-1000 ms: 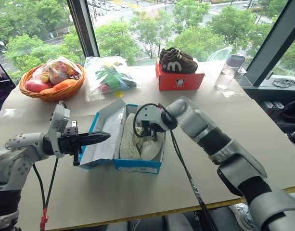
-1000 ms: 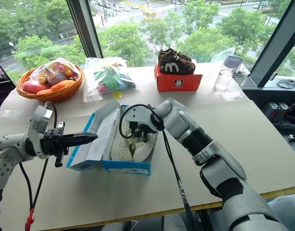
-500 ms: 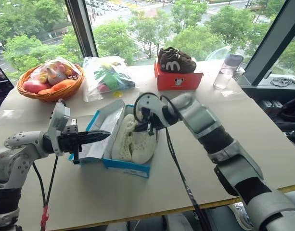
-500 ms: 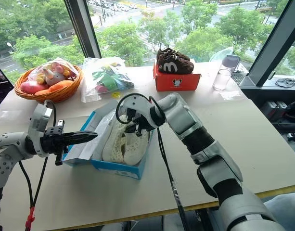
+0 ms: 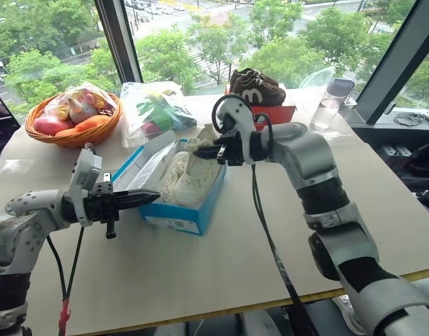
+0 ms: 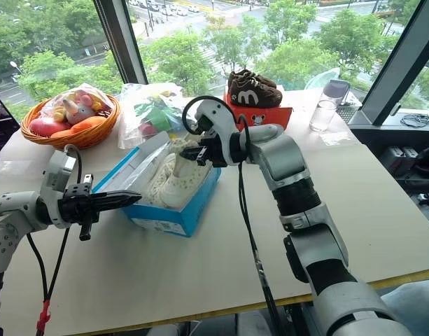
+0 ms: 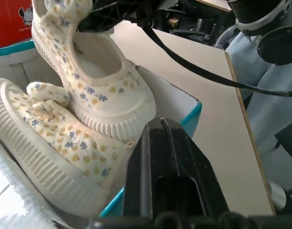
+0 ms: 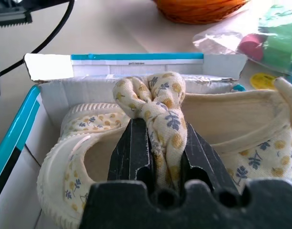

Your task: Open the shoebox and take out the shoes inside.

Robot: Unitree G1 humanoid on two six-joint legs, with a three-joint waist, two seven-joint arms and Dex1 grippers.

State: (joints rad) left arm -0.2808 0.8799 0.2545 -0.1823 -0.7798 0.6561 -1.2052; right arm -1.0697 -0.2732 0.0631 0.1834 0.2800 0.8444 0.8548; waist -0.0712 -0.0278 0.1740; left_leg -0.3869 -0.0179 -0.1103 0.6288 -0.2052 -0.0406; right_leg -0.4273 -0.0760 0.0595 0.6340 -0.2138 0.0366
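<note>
Right pincer (image 8: 157,157) clenched on a cream shoe's (image 8: 155,102) fabric bow, left pincer (image 5: 150,197) clenched empty at the shoebox's (image 5: 200,206) 9 o'clock, beige tabletop (image 5: 221,273), window (image 5: 193,35) beyond

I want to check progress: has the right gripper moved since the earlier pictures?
Yes. The right gripper, shut on one shoe, has risen out of the shoebox toward the red box.

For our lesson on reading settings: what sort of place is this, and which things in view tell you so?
Probably an upper-floor office or lab: tall dark-framed windows overlook treetops and a street, and a long pale table holds staged props such as an orange wicker basket.
</note>
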